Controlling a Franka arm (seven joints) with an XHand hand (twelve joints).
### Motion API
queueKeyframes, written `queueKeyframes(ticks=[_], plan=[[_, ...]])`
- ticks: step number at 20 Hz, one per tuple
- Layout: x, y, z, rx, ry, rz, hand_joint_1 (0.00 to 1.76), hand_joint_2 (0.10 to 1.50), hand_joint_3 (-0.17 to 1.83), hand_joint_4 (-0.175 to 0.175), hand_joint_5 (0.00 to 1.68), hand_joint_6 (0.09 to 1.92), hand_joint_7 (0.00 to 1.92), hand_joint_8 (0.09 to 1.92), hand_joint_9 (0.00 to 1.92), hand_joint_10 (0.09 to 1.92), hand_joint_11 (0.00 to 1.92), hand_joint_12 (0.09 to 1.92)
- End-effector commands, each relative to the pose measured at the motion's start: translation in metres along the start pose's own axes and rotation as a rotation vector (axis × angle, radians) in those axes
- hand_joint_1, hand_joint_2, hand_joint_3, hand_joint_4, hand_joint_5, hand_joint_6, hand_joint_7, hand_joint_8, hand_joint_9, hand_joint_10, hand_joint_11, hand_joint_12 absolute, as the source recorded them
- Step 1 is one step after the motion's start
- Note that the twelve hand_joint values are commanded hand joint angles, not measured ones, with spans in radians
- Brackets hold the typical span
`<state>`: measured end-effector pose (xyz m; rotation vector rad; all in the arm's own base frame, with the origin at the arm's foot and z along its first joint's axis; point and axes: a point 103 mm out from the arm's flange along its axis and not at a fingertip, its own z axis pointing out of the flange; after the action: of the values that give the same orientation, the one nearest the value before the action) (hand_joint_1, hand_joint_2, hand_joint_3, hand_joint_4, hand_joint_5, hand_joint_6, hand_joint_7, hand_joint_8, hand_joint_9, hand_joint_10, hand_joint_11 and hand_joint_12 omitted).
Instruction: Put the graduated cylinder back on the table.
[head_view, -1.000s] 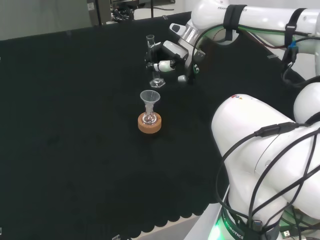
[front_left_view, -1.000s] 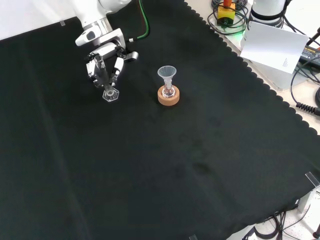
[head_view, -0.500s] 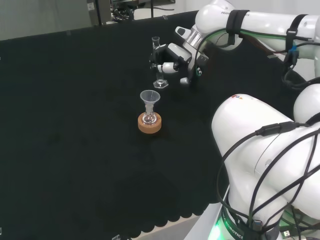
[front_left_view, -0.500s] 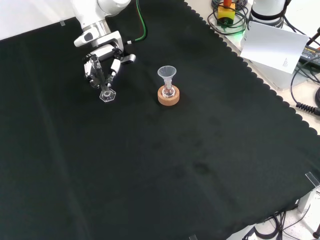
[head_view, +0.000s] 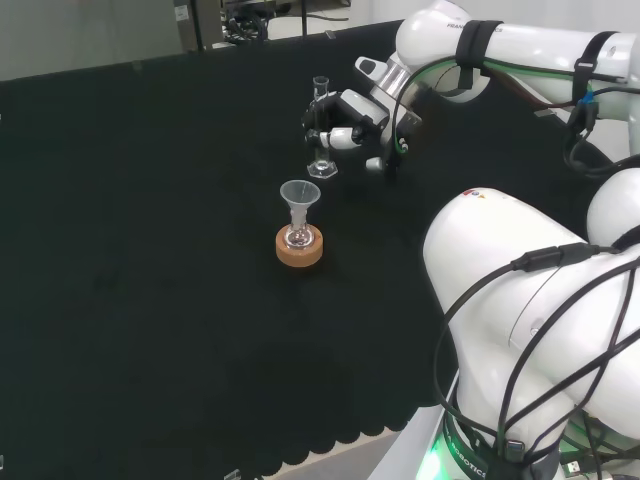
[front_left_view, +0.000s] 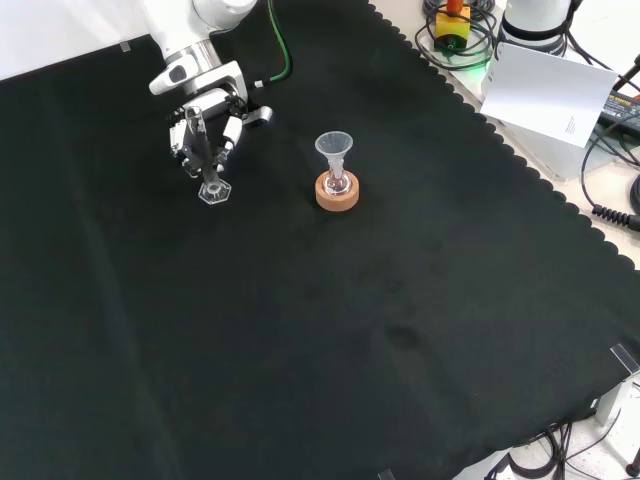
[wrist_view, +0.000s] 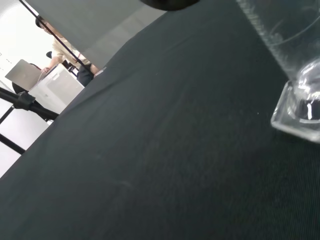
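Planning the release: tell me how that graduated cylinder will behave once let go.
The graduated cylinder is tall, narrow and upright on a small base, so a nudge from the hand would likely tip it. Clear ware, probably fragile and slippery.

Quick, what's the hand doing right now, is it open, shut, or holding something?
Hand: shut on the graduated cylinder, fingers curled round its tube; the cylinder is upright, its base at or just above the cloth.

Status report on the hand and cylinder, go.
Hand shut on graduated cylinder. Cylinder upright, base at the cloth. Funnel in flask on cork ring stands apart, not in the way.
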<state>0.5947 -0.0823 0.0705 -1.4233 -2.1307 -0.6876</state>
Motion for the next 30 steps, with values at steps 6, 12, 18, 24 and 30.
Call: queueKeyframes(ticks=[6, 12, 18, 24, 30], plan=[[0.000, -0.010, -0.003, 0.051, 0.025, 0.003, 1.11, 1.04, -0.17, -0.045, 0.68, 0.70, 0.72, 0.61, 1.04, 0.26, 0.80, 1.10], [-0.001, -0.009, -0.008, 0.057, 0.034, 0.018, 1.06, 1.01, -0.17, -0.048, 0.58, 0.65, 0.65, 0.62, 0.96, 0.27, 0.67, 1.18], [-0.005, -0.009, -0.021, 0.075, 0.046, 0.040, 0.98, 0.97, -0.17, -0.059, 0.40, 0.45, 0.41, 0.66, 0.69, 0.44, 0.43, 1.28], [-0.008, -0.017, -0.043, 0.081, 0.014, 0.083, 0.93, 0.95, -0.17, -0.060, 0.36, 0.30, 0.24, 0.67, 0.47, 0.61, 0.23, 1.35], [-0.001, -0.035, -0.077, 0.046, -0.027, 0.109, 0.91, 0.94, -0.17, -0.063, 0.34, 0.20, 0.16, 0.67, 0.36, 0.66, 0.12, 1.38]])
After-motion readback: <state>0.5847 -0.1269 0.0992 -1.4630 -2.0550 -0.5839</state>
